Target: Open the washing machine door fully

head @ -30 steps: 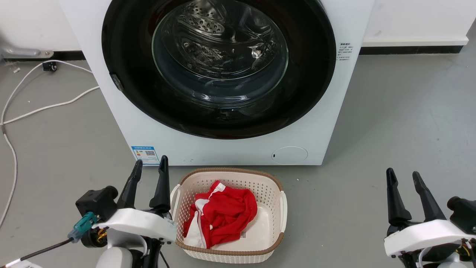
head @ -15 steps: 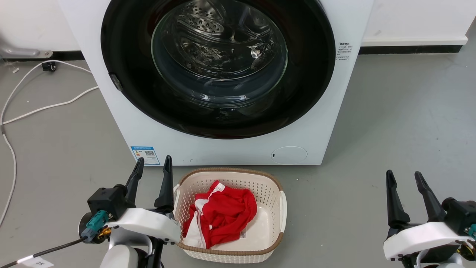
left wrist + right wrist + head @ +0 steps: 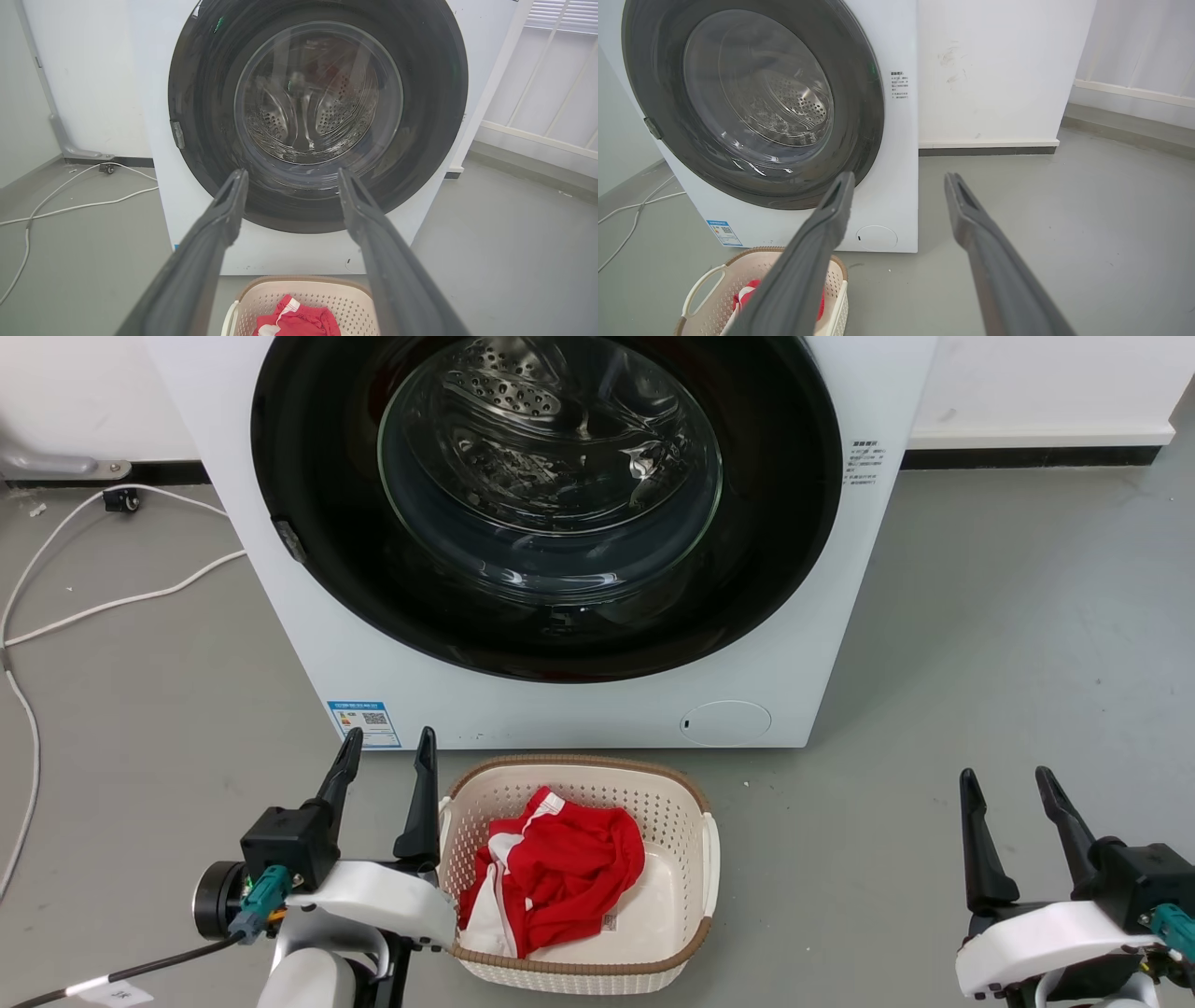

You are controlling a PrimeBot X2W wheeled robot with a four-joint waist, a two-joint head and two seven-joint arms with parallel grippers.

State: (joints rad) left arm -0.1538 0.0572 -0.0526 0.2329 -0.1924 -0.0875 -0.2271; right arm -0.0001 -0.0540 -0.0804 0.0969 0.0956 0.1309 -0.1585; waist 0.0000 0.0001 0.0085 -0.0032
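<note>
The door (image 3: 317, 551) is cut off by the top edge in all three views. The print on the label (image 3: 865, 463) and the blue sticker (image 3: 365, 722) is too small to be read. The basket (image 3: 712, 305) is cut by the bottom edge in both wrist views and is partly hidden behind one finger (image 3: 803, 270) of the right gripper (image 3: 899, 177).

Right gripper (image 3: 899, 177) has its fingers spread apart, w/ floor (image 3: 1017, 205) showing btwn them. Washing machine door (image 3: 752, 105) is ahead and left of the tips, flush w/ the machine front, not touched. Basket (image 3: 703, 287) w/ red cloth (image 3: 743, 295) sits under the left finger, partly hidden.
</note>
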